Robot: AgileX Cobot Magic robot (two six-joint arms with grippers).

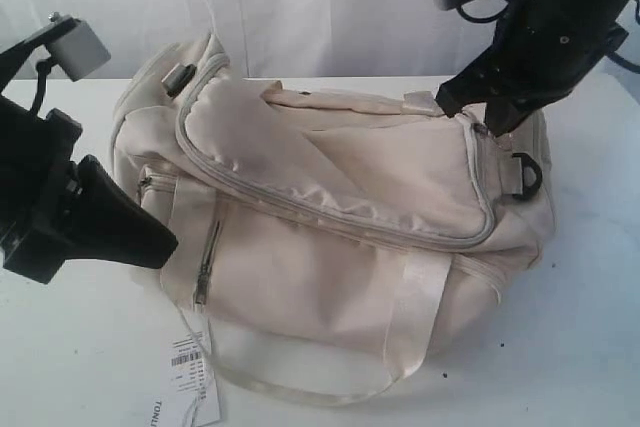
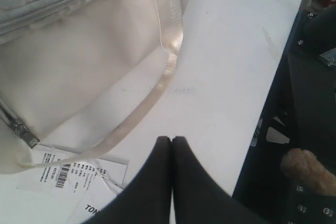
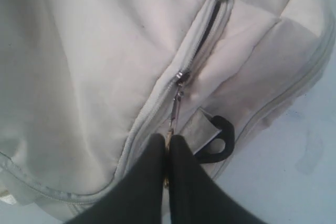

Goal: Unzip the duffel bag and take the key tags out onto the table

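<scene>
Right gripper [image 3: 167, 142], at the upper right of the exterior frame, is clenched on the zipper pull [image 3: 175, 103] at the right end of the single duffel bag [image 1: 330, 207], which lies mid-frame on the table [image 1: 570, 347], long axis running left to right; left gripper [image 2: 171, 141], pinched empty, hovers lower left near one hangtag [image 1: 190, 359]

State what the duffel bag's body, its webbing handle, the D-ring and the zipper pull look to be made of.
The duffel bag: cream woven fabric, soft and faintly satiny; it creases and slumps.
The webbing handle: glossy synthetic tape, likely nylon, judging by its sheen.
The D-ring: black and smooth, probably plastic, possibly coated metal.
The zipper pull: thin silvery metal, by its glint.
</scene>
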